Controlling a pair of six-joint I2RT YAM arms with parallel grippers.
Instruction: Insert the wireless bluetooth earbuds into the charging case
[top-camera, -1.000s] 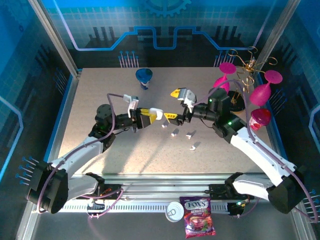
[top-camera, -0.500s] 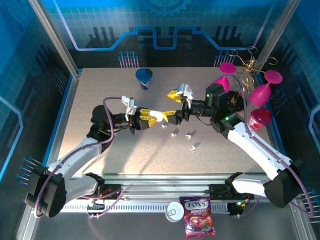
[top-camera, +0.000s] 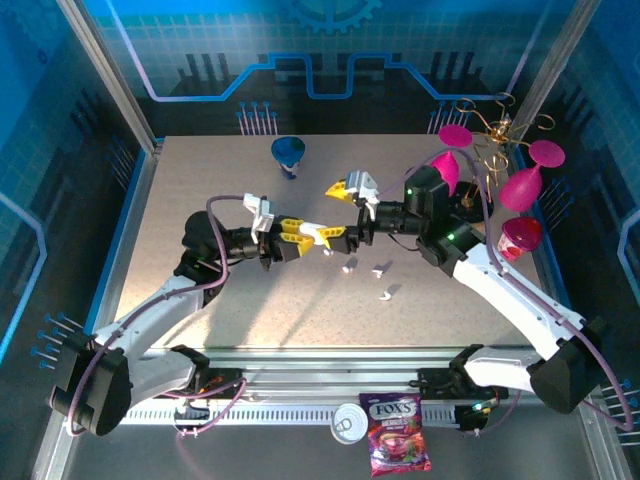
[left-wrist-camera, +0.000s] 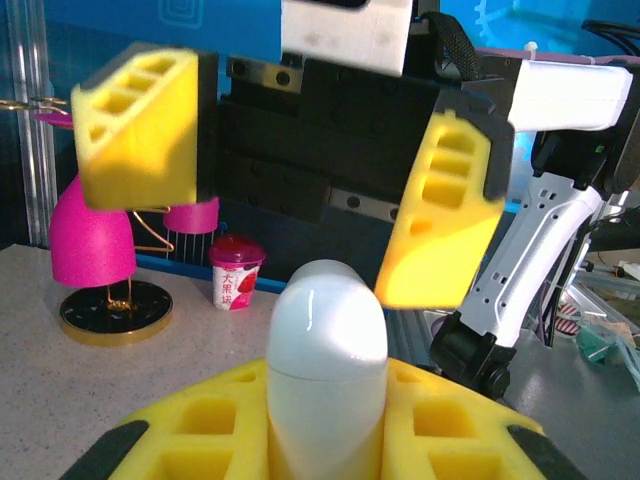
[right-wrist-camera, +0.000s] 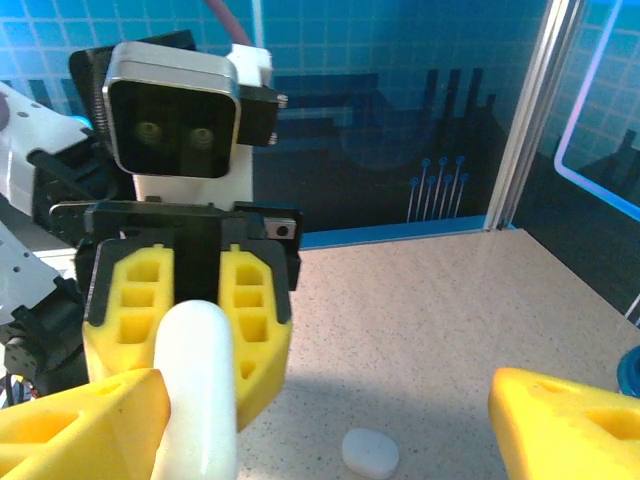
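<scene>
My left end effector (top-camera: 310, 237), clamping the charging case (left-wrist-camera: 325, 360), now meets the open right end effector (top-camera: 342, 213): lid opening next.

The case (left-wrist-camera: 325, 370), in the left gripper (top-camera: 316, 236), sits seemingly between the right gripper's (top-camera: 343, 213) fingers (left-wrist-camera: 440, 220), above the earbuds (top-camera: 349, 266).

White-and-black arms (top-camera: 160, 300) carry purple cables (top-camera: 222, 199) and blocky yellow jaws.

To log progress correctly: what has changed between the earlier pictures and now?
The left end effector, shut on the white case, lifted it slightly. The right end effector, open, moved left to meet it, its jaws now on either side of the case. The earbuds on the table stayed put.
</scene>
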